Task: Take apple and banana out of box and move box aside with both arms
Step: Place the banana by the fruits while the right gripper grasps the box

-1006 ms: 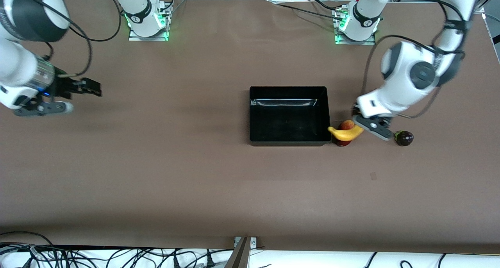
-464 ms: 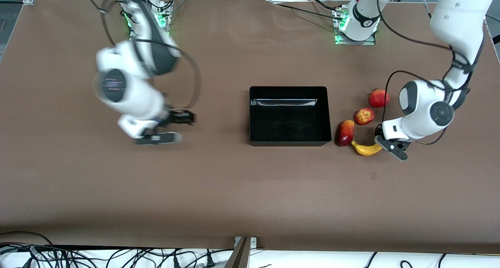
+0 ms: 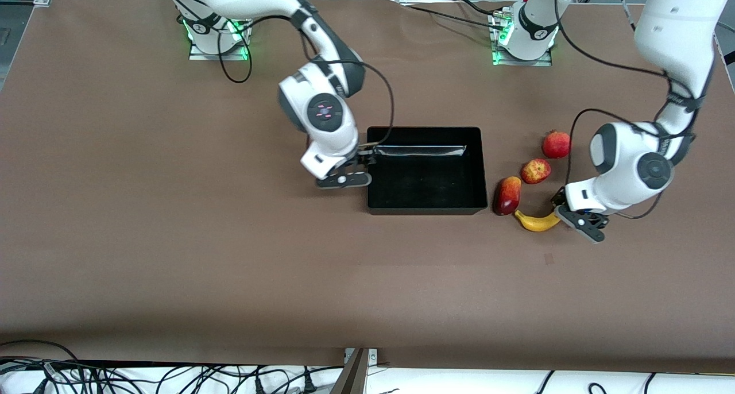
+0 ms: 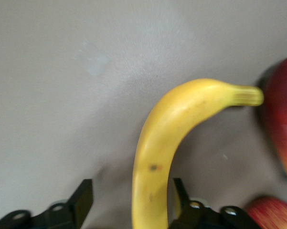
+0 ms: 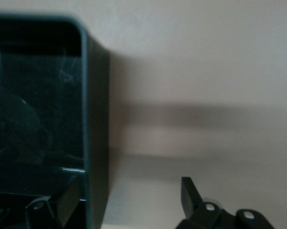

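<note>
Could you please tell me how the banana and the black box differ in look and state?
The banana is curved and yellow; the box is rectangular, glossy black and far larger. The open left pincer straddles the banana's end, while the open right pincer straddles the box's wall. Both rest on the table.

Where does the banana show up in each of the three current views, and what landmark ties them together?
Front view: banana on the table, nearer the camera than the red fruits, its end at the left pincer.
Left wrist view: banana fills the centre, one end between the open fingers.
Right wrist view: not in it; only the box.
Shared landmark: long red fruit beside the banana's tip.
</note>
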Controlling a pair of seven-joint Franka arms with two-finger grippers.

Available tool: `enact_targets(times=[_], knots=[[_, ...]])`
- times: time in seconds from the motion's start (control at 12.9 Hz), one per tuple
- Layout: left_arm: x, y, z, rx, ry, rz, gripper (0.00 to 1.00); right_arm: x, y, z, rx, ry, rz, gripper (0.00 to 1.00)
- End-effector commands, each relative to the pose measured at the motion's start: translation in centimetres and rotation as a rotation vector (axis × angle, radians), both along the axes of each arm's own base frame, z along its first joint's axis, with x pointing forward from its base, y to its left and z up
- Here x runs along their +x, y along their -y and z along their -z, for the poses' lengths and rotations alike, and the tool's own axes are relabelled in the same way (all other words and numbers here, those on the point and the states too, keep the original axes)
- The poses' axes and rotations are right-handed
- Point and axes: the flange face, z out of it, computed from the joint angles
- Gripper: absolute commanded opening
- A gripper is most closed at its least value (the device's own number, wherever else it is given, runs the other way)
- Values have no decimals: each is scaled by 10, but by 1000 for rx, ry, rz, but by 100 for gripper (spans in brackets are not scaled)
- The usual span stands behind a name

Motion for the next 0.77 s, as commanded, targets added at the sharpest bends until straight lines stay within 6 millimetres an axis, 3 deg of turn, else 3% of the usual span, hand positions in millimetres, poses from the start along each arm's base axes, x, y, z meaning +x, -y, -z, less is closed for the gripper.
enact_targets(times=[0.0,0.15,0.23,0.31,0.39,0.54,0.62,0.7], knots=[[-32,19,-147,-32,5,-78,100,-3,-15,6,15,16,34,80],[-62,27,-225,-24,-3,-194,100,-15,-27,28,6,13,17,67],[-76,29,-260,-20,-7,-251,100,-20,-37,32,23,36,4,44],[-88,30,-290,-15,-20,-310,100,-24,-39,35,30,43,12,13],[-96,32,-318,-10,-39,-369,100,-23,-40,34,30,43,34,0],[-106,33,-365,-2,-71,-447,100,-18,-38,26,39,52,39,0],[-110,33,-381,0,-77,-470,100,-14,-34,23,37,55,38,0],[-111,33,-390,0,-73,-487,100,-10,-26,7,32,54,41,0]])
